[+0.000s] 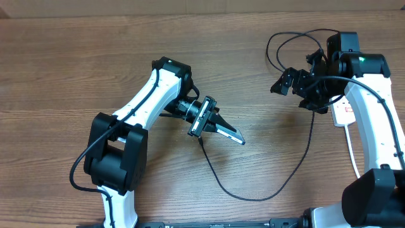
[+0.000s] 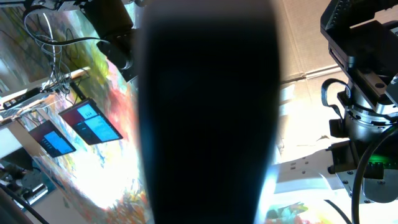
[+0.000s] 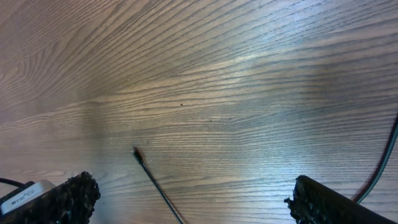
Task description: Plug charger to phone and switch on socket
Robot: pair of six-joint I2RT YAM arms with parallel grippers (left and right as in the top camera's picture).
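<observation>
– Black fingers on the left gripper: what are they pinching?
– They are closed tight on a slim dark slab, by my reading the phone, held on edge (it blots out the middle of the left wrist view). Its long axis runs straight out from the fingertips, toward the right arm.
– And the charger?
– Its connector tip lies loose on the table, just beside the left gripper's body, on the wrist side of the phone's free end. The rest loops off rightward.
– So who fetches it?
– The left is nearer but full. I'd judge the right gripper: spread wide, empty, well apart from the tip, which lies ahead and left of centre. The socket sits under that arm.
</observation>
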